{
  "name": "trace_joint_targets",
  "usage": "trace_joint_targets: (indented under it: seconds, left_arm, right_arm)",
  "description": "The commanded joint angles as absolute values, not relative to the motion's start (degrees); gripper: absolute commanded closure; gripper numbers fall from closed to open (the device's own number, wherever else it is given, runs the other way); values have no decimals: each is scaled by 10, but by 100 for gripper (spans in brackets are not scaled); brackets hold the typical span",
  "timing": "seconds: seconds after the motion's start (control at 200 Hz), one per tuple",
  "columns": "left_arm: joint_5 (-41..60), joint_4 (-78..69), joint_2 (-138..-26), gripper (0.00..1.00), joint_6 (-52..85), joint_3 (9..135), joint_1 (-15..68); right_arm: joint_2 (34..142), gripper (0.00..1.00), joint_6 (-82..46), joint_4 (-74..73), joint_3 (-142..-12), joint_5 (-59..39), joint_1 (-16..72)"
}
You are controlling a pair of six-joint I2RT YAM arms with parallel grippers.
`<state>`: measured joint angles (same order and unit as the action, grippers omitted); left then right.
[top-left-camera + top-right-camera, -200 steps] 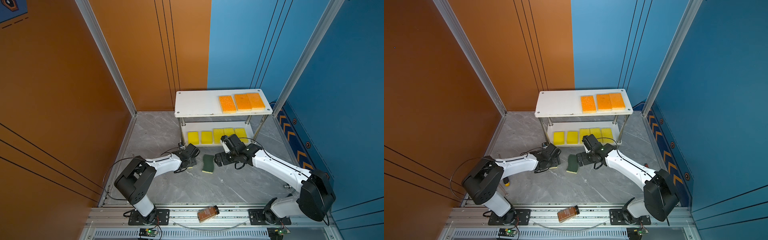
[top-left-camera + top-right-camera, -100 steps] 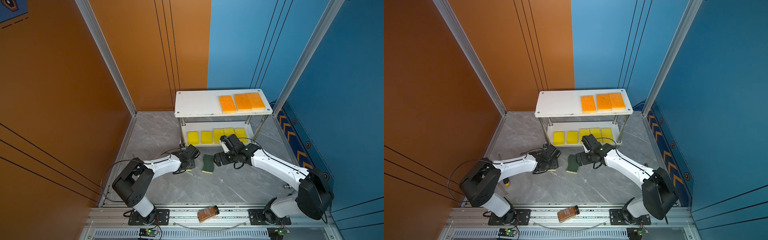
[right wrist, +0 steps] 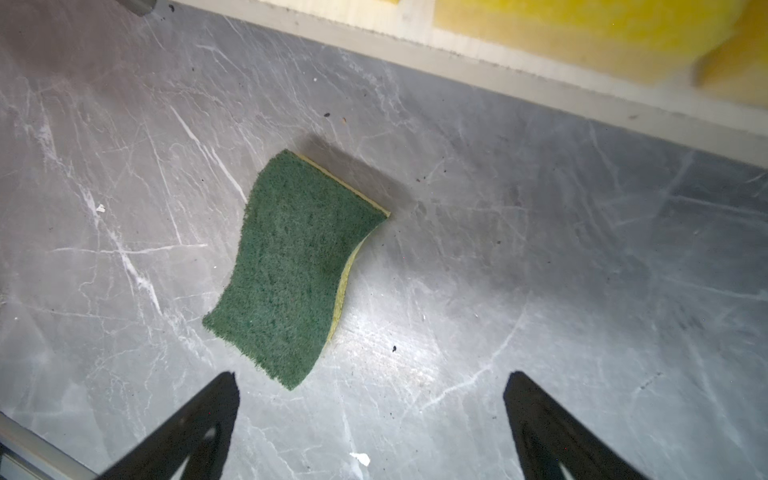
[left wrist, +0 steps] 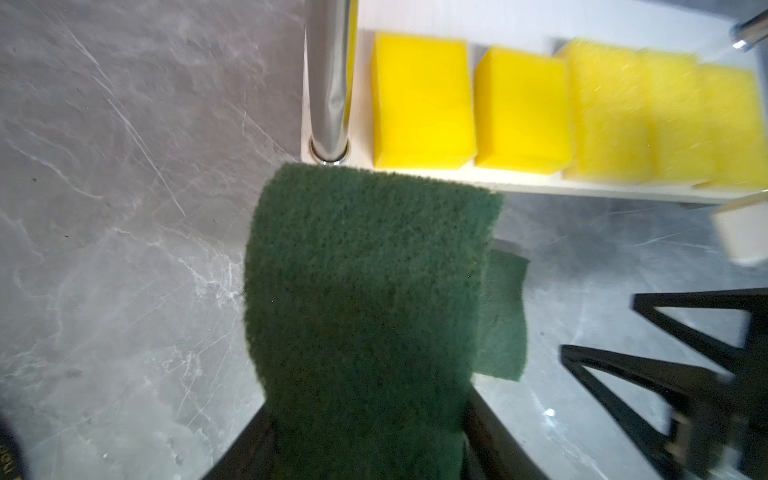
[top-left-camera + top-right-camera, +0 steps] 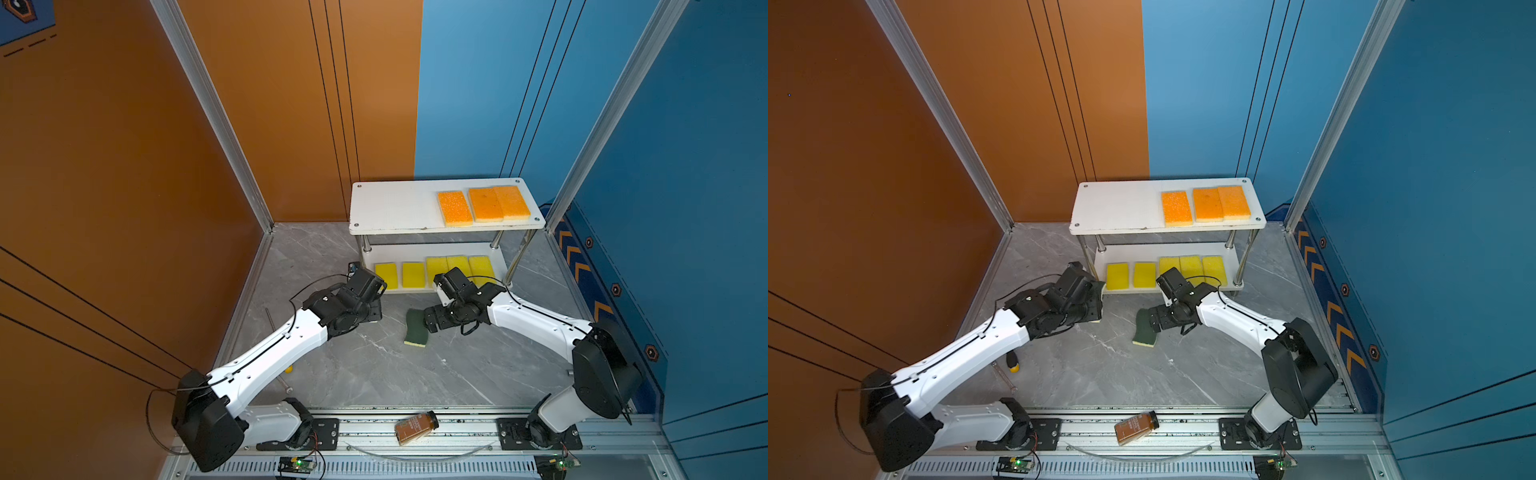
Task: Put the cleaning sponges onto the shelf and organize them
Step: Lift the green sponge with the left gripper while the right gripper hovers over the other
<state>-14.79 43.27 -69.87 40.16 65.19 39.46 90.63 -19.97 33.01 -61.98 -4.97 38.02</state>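
Grey marble floor (image 5: pixel 374 374) | left pincer (image 4: pixel 365 419) grips green sponge (image 4: pixel 365 270) | right pincer (image 3: pixel 372 376) open | bottle (image 5: pixel 415 428) label unreadable

Left end effector (image 4: pixel 365 424) clamped — right end effector (image 3: pixel 372 382) spread wide.

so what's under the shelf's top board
Five yellow sponges in a row on the lower board. The right arm covers the near ends of two in both top views.

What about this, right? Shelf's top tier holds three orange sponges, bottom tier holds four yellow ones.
Wrong count: the bottom tier of the shelf holds five yellow sponges, not four, as both top views show. The top tier does hold three orange sponges.
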Motion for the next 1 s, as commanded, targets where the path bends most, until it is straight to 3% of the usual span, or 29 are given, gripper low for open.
trace_joint_targets:
  seconds: [0.0, 0.681, 0.992]
  left_arm:
    - [-160, 505, -667, 44, 363, 709, 398]
    - [-205, 525, -675, 50, 286, 926, 418]
    - [-230, 520, -755, 49, 251, 1046, 444]
  right_arm:
    - [915, 2, -196, 360, -638, -47, 385]
    - [964, 2, -187, 365, -656, -56, 397]
    - [969, 2, -186, 359, -651, -58, 398]
